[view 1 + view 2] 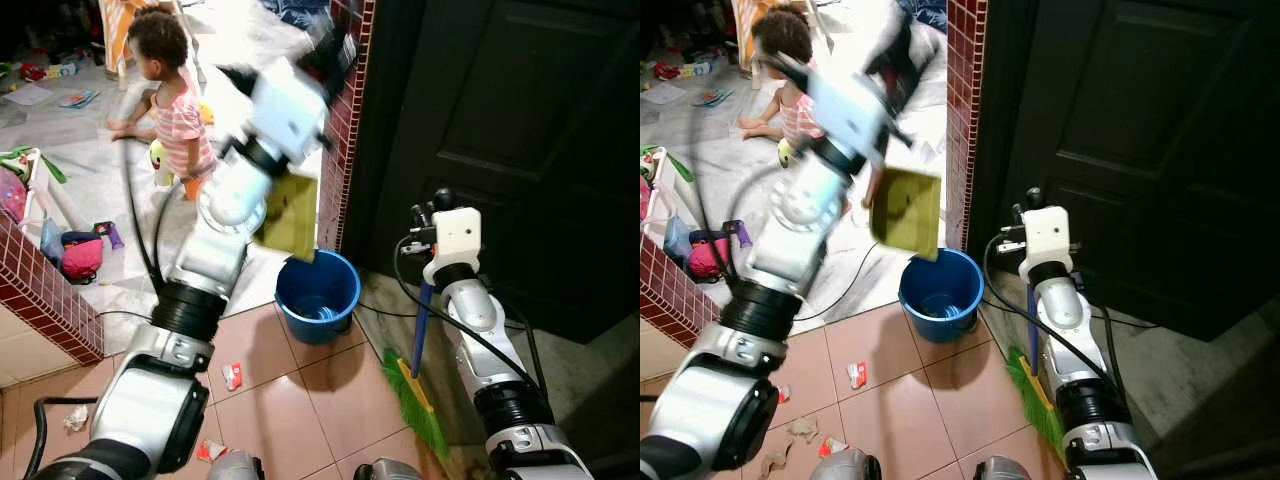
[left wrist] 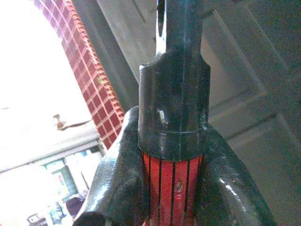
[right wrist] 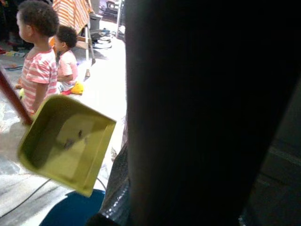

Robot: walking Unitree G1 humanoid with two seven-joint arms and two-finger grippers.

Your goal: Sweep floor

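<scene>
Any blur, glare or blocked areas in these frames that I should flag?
Eye views: the left arm near the dustpan is motion-blurred and the floor behind is blown out white. Left wrist view: overexposed on the bright side; the handle is sharp. Right wrist view: a dark, unfocused shape blocks much of the frame.

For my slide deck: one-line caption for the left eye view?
Left gripper tips the yellow dustpan over the blue bucket; right gripper holds the broom.

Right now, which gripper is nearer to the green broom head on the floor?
Right. The right gripper holds the broom's blue handle directly above the green broom head. The left gripper is raised high, holding the yellow dustpan over the blue bucket.
</scene>
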